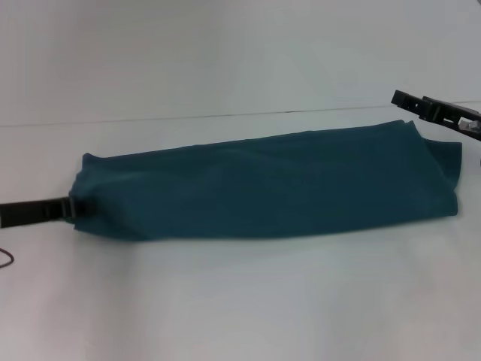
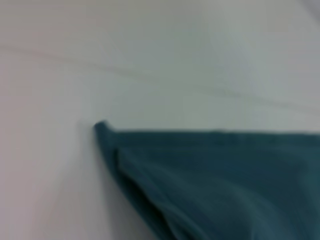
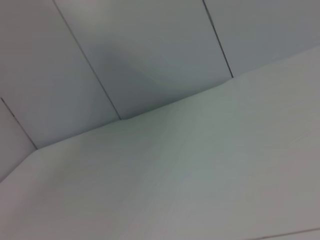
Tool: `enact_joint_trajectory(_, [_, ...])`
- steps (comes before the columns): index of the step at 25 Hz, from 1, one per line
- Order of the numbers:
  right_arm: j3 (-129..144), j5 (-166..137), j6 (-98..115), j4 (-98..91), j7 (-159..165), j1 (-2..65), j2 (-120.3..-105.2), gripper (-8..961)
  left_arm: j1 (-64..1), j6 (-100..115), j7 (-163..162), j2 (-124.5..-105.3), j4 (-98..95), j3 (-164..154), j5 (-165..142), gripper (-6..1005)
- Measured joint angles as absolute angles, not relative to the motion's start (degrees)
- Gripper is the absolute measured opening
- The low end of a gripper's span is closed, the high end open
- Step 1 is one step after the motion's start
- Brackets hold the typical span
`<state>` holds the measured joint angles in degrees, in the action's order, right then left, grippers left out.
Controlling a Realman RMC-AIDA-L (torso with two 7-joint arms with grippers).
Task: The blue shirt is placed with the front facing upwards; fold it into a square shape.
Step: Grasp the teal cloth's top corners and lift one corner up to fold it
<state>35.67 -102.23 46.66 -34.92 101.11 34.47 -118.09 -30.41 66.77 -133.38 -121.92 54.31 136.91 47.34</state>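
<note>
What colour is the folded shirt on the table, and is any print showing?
Dark teal-blue shirt, no print visible; clearest in the head view.

White desk (image 1: 240,301), plain and matte, fills most of the scene. Pale wall (image 1: 225,53) behind it, beyond a thin dark line across the desk's surface. Right wrist view: the wall is made of flat panels (image 3: 150,55) split by narrow dark seams. Thin dark cable loop (image 1: 6,259) lies on the desk at its left edge.
</note>
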Motion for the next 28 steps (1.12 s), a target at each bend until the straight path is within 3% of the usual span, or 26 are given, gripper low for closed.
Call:
enact_joint_trajectory(6, [35.0, -97.4, 47.0, -34.3, 89.2, 33.9, -119.7, 603, -30.0, 72.0, -129.9, -121.0, 54.5, 142.1, 52.3, 62])
enact_joint_trajectory(13, [35.4, -72.6, 52.3, -19.3, 54.4, 35.0, -120.15, 451, -29.6, 76.7, -128.4, -120.79, 56.5, 143.5, 55.3, 63])
enact_joint_trajectory(18, [35.3, -65.5, 55.2, -6.9, 35.3, 40.0, -120.49, 336, -29.5, 80.7, -127.2, -120.11, 57.9, 143.5, 59.2, 63])
enact_joint_trajectory(24, [34.0, -64.9, 50.6, 2.3, 25.9, 47.0, -120.99, 101, -30.3, 84.1, -126.9, -119.47, 59.5, 143.5, 59.8, 62])
enact_joint_trajectory(28, [33.8, -65.2, 46.7, 6.3, 24.6, 51.2, -121.03, 19, -30.5, 86.1, -126.3, -118.8, 59.9, 143.5, 61.7, 63])
